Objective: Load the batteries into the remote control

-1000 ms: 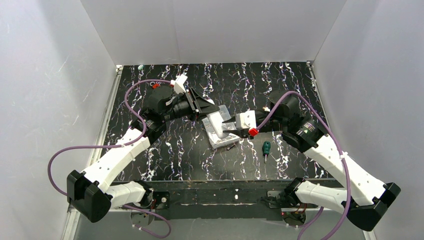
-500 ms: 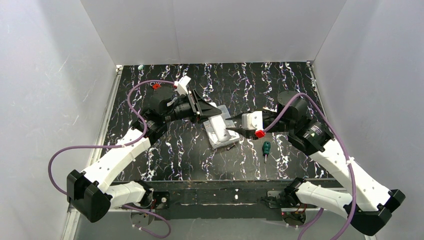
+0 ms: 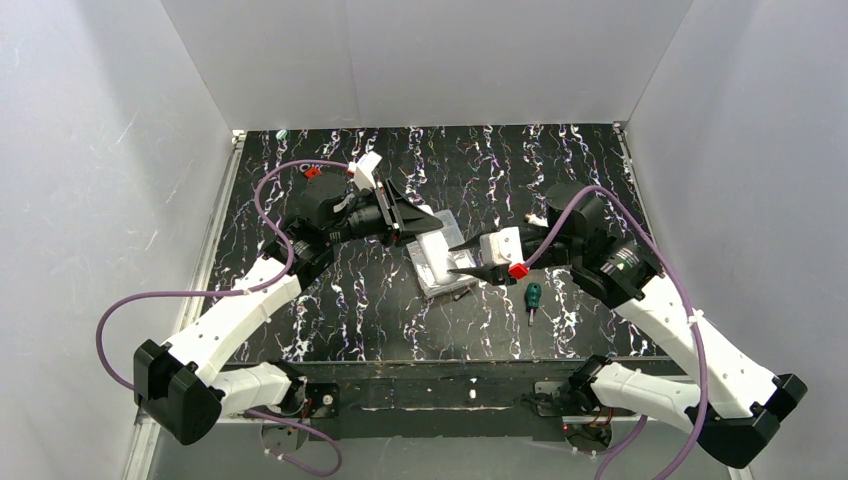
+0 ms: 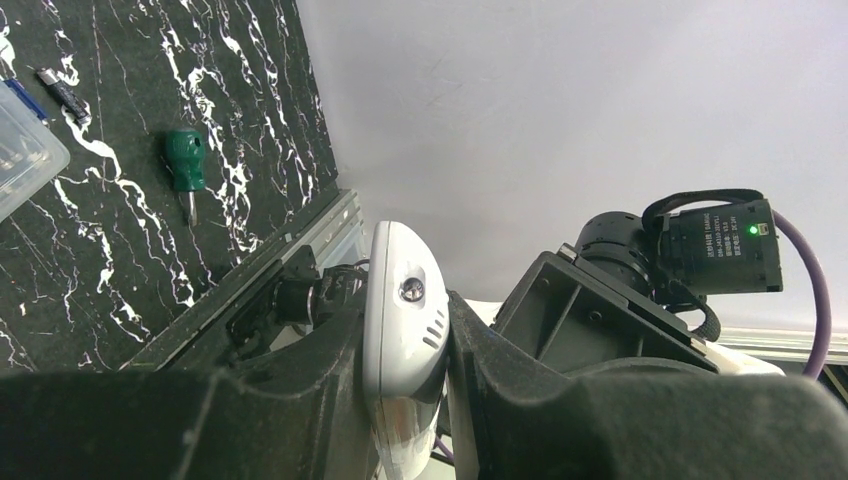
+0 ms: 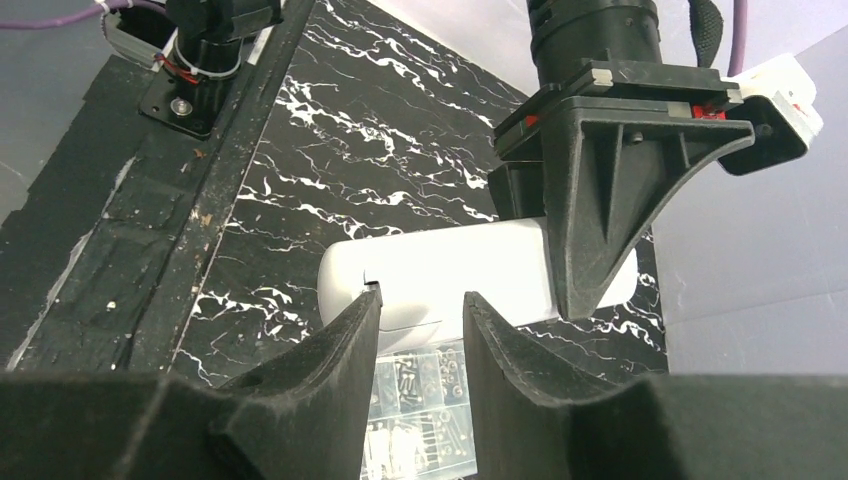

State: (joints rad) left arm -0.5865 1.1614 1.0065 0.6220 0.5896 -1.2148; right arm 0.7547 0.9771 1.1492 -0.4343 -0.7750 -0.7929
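Observation:
The white remote control (image 3: 433, 245) is clamped edge-on between the fingers of my left gripper (image 3: 424, 229), held above the table. In the left wrist view the remote (image 4: 404, 330) shows its back with a screw and small slots. My right gripper (image 3: 459, 263) is open and empty, its tips just short of the remote's free end. In the right wrist view the remote (image 5: 440, 275) lies across just beyond my right gripper (image 5: 420, 305). A small dark battery (image 4: 62, 88) lies on the table.
A clear compartment box (image 3: 443, 276) of small parts lies under both grippers and also shows in the right wrist view (image 5: 425, 400). A green-handled screwdriver (image 3: 533, 298) lies to its right and shows in the left wrist view (image 4: 185, 168). White walls enclose the black marbled table (image 3: 340, 300).
The left gripper has kept the remote nearly still, so it looks about as long from above as before. The right arm has shifted and its open fingers have come slightly lower and closer to the remote's end.

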